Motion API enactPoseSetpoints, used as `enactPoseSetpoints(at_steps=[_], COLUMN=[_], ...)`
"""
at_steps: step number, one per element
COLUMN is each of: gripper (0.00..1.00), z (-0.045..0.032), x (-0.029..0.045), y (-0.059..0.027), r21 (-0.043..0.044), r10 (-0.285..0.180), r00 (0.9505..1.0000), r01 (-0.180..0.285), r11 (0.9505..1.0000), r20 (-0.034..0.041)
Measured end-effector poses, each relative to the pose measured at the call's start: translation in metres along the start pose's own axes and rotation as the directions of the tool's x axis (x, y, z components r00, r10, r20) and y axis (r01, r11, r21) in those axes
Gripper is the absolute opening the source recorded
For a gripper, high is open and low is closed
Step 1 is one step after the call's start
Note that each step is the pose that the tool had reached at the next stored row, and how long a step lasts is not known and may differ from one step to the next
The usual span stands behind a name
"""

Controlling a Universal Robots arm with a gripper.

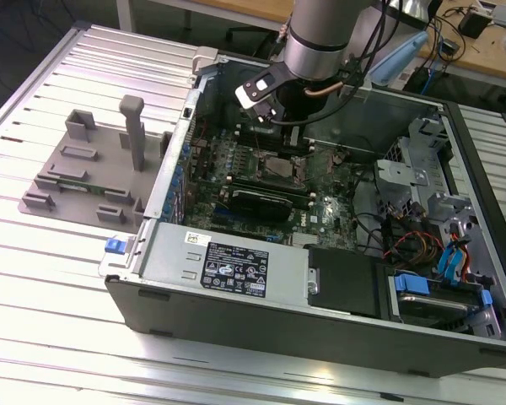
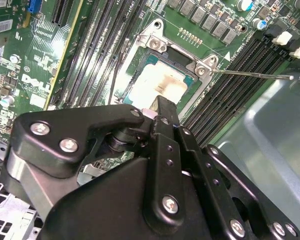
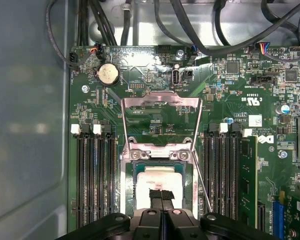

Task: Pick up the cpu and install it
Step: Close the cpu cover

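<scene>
The cpu point(image 3: 159, 181), a silver square chip with a green rim, lies flat inside the open motherboard socket point(image 3: 127, 185); it also shows in the second wrist view point(image 2: 162, 85). My gripper point(image 3: 161, 196) hangs right over the chip, its two black fingers point(image 2: 162, 112) pressed together and their tips at or just above the chip's top. Nothing sits between them. In the exterior view the gripper point(image 1: 278, 126) reaches down into the open computer case over the socket point(image 1: 280, 169). The fingers hide part of the chip.
The socket's metal load plate point(image 3: 160, 107) stands flipped open and its thin lever point(image 2: 250, 75) sticks out sideways. Memory slots point(image 3: 92, 175) flank the socket. Cables point(image 3: 200, 30) run along the case wall. A grey fixture tray point(image 1: 93, 169) lies outside the case, at the exterior view's left.
</scene>
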State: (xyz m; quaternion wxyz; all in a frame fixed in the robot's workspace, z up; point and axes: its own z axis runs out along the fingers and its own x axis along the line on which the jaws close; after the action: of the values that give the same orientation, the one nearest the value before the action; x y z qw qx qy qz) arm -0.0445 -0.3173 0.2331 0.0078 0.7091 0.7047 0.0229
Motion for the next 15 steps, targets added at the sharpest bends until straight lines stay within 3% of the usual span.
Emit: enactPoseSetpoints(at_steps=[9,13,15], gripper=[0.11,0.11,0.11], z=[-0.0025,-0.0162,-0.0280], x=[0.0000,0.0004,0.0006], y=[0.0001,0.0007,0.0012], r21=[0.0001,0.0000,0.0001], r10=[0.000,0.000,0.000], r00=[1.0000,1.0000,1.0000], r01=[0.000,0.000,0.000], r11=[1.0000,1.0000,1.0000], r20=[0.0001,0.0000,0.0001])
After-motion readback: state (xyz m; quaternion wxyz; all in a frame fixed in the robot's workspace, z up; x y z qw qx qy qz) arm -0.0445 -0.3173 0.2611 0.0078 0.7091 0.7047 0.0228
